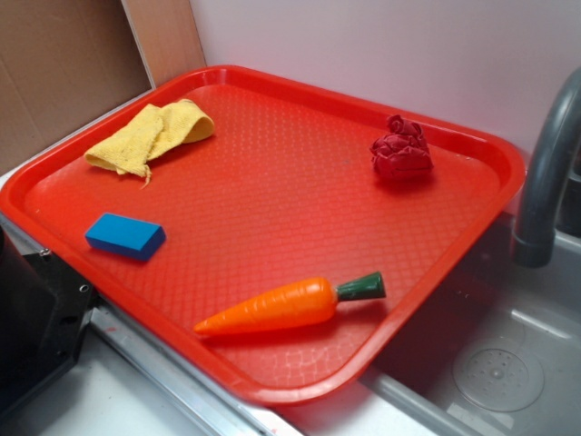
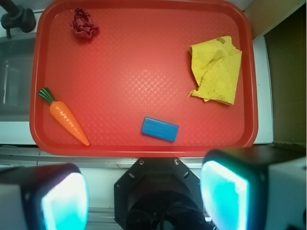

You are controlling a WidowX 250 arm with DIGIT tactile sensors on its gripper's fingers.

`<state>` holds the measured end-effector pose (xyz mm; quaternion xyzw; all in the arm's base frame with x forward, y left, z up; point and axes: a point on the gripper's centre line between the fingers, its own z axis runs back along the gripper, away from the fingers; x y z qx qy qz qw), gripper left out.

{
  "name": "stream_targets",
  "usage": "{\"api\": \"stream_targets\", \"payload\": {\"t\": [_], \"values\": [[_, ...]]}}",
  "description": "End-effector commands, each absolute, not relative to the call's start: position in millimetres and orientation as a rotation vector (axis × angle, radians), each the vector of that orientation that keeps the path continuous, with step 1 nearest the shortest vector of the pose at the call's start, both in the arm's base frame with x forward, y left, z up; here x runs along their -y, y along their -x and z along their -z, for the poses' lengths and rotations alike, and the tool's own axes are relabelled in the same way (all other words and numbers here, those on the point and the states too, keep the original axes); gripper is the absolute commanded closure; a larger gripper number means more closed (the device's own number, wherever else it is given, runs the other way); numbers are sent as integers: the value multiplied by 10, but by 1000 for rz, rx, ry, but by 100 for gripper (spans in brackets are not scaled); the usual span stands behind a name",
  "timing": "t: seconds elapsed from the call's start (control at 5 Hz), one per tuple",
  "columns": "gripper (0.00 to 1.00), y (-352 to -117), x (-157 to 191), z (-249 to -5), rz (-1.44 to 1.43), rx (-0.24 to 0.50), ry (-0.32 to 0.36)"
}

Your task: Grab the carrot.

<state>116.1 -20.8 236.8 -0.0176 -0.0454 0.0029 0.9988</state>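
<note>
We are high above the tray (image 2: pixel 144 148), and our fingers (image 2: pixel 64 199) stand wide apart at the bottom of the wrist view, holding nothing. The gripper (image 2: pixel 144 201) hangs off the tray's 6 o'clock edge, well apart from everything on it.

In the wrist view the carrot (image 2: pixel 67 120) lies flat near the tray's 8 o'clock corner, its green cap toward 10 o'clock and its tip toward 5 o'clock, close to the rim. The exterior view shows the same carrot (image 1: pixel 281 309) near the tray's front edge, with the sink (image 1: pixel 499 363) just beyond that side.

We judge that the reach has not begun, so several things could go wrong. The carrot lies diagonally to our fingers; if we come down without turning the wrist, they may close along its length and miss. It looks glossy and tapers, so a pinch near the tip could squeeze it out sideways; the thick middle seems safer. The rim is close on that side, so a finger might land on it and tip the tray. A nudge could also roll the carrot.

The block (image 2: pixel 159 129), at about 6 o'clock, the yellow cloth (image 2: pixel 216 69) and the red cloth (image 2: pixel 84 23) lie well apart from the carrot and should not interfere.
</note>
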Motion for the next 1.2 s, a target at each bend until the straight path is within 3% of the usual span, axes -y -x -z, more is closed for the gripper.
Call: {"api": "stream_targets", "payload": {"t": [0.0,0.2,0.6,1.0], "values": [[0,-1161,208,-2368,-6,91,35],[0,-1217,369,-2237,39,83,7],[0,-1277,799,-1960,230,87,25],[0,-1366,1174,-1515,305,112,24]]}}
